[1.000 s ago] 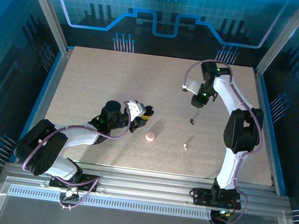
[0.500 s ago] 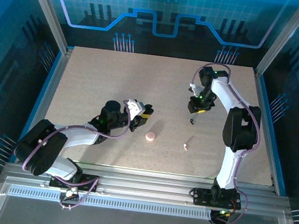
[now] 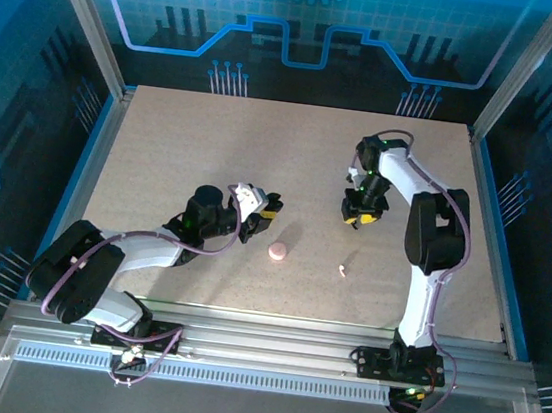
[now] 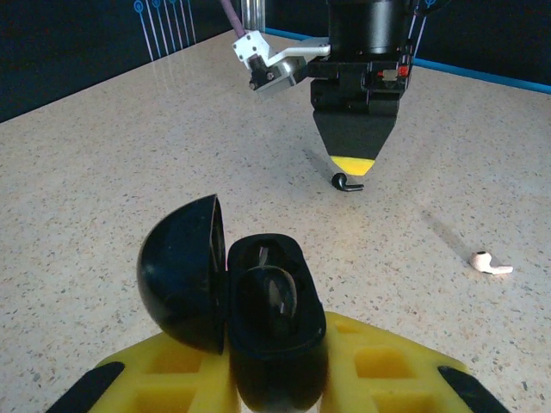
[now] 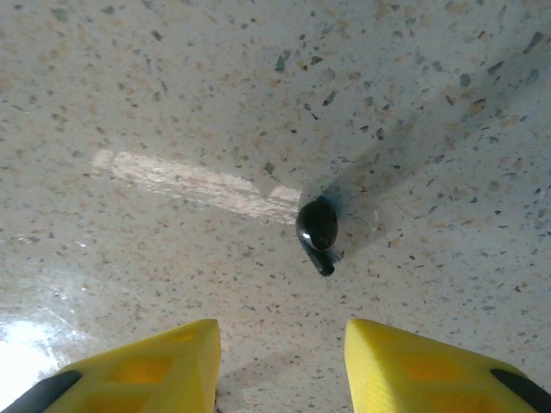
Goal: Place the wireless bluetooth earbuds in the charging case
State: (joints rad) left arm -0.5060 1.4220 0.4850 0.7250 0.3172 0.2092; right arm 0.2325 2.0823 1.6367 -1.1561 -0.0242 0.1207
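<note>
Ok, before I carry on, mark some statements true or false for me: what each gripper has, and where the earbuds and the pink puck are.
1. The left gripper holds a black case with its lid open. True.
2. The right gripper is shut on the black earbud. False: its jaws stand apart over the earbud, which lies on the table.
3. The white earbud lies on the table, apart from both grippers. True.
4. The pink puck sits between the right gripper's fingers. False: it lies on the table, nearer the left gripper.
</note>
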